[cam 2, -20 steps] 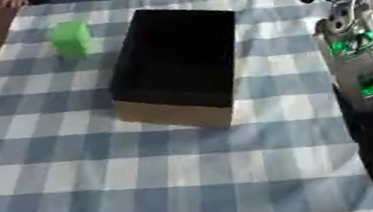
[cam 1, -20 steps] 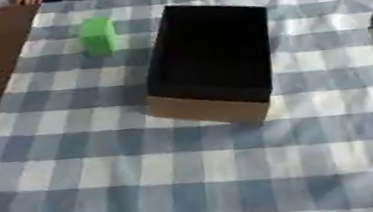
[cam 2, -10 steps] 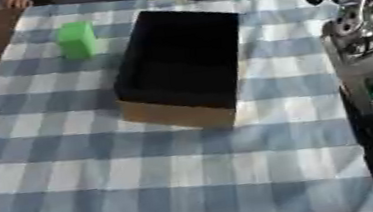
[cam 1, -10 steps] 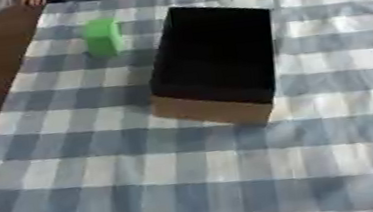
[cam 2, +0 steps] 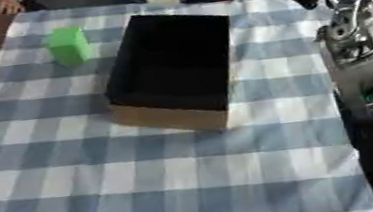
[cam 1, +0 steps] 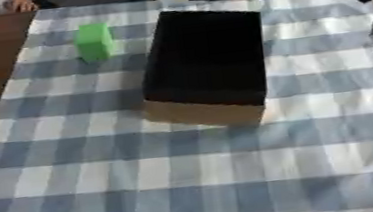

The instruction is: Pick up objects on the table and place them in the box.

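Your green block (cam 1: 94, 41) stands upright on the blue and white checked cloth (cam 1: 189, 178), near the far left part of the table. It sits just to the left of the box (cam 1: 207, 60), close to it but not touching it. The box is dark inside and open at the top, with a brown cardboard wall facing you. You can see nothing inside the box.

Your right arm (cam 2: 365, 77) runs down the right edge of the right eye view, silver and black, with a small green light on it. It is on the far side of the box from the green block, so the block is well apart from it, with the whole box in between. At the top of that arm there is a dark shape near the far right corner of the cloth. You cannot tell if that is your right hand, and you cannot tell if its fingers are apart or together.

Your left hand does not show in either view. No fingers are touching the green block or the box.
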`<control>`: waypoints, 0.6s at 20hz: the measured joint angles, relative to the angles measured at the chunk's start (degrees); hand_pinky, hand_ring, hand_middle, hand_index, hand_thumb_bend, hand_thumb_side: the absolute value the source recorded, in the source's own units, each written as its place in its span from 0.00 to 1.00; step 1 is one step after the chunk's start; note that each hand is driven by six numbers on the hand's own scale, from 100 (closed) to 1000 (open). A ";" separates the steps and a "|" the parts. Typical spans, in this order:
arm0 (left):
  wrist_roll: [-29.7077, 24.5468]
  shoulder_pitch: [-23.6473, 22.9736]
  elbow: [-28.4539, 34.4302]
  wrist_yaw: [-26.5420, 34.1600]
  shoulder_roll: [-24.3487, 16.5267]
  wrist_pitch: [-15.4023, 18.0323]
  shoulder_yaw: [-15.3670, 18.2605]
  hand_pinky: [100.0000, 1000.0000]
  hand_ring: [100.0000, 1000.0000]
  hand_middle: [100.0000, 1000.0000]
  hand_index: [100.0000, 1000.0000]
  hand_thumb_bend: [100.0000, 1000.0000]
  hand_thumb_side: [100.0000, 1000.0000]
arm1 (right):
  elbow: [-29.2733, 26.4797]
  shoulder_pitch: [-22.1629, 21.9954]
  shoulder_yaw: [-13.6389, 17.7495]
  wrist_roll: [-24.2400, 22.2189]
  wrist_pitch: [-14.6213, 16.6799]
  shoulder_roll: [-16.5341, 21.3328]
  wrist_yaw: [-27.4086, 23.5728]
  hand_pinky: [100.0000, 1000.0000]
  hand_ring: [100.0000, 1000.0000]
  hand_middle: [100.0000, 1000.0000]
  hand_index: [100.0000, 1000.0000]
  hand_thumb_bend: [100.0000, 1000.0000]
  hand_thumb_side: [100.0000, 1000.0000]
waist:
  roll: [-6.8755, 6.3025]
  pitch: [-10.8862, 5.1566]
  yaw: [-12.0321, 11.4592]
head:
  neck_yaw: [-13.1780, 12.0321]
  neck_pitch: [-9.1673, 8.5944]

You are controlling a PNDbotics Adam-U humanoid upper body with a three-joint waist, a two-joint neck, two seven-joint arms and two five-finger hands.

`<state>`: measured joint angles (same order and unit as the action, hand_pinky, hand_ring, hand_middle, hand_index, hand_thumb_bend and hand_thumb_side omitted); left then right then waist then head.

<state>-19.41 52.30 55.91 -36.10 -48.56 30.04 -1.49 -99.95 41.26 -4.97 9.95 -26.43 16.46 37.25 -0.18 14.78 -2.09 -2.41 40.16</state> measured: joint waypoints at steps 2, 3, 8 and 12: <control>-0.89 1.82 -2.00 -1.64 0.85 0.76 0.00 0.58 0.81 0.82 1.00 0.54 0.35 | 0.00 -0.01 0.00 -0.02 -0.05 -0.08 -0.09 0.83 0.90 0.77 0.90 0.00 0.27 | -0.02 0.04 0.07 | -0.13 -0.02; -1.35 2.75 -3.11 -2.39 1.29 1.05 0.02 0.59 0.81 0.82 1.00 0.55 0.35 | 0.00 -0.01 0.00 -0.02 -0.05 -0.08 -0.11 0.83 0.90 0.77 0.90 0.00 0.27 | -0.02 0.04 0.13 | -0.25 -0.03; -3.20 6.97 -8.40 -7.45 3.35 2.09 0.36 0.58 0.84 0.85 1.00 0.59 0.34 | 0.00 0.00 -0.04 -0.01 -0.11 -0.09 -0.23 0.83 0.90 0.77 0.90 0.00 0.27 | -0.03 0.30 0.27 | -0.79 -0.43; -3.67 9.19 -11.14 -12.04 4.80 2.74 0.41 0.59 0.86 0.88 1.00 0.61 0.33 | 0.00 0.02 -0.27 0.02 -0.19 -0.10 -0.53 0.83 0.90 0.77 0.90 0.00 0.26 | -0.06 0.64 0.55 | -1.34 -0.59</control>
<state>-23.08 61.50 44.77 -48.14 -43.77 32.78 -1.08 -99.95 41.28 -5.24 9.97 -26.61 16.36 36.72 -0.24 15.42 -1.53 -3.74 39.57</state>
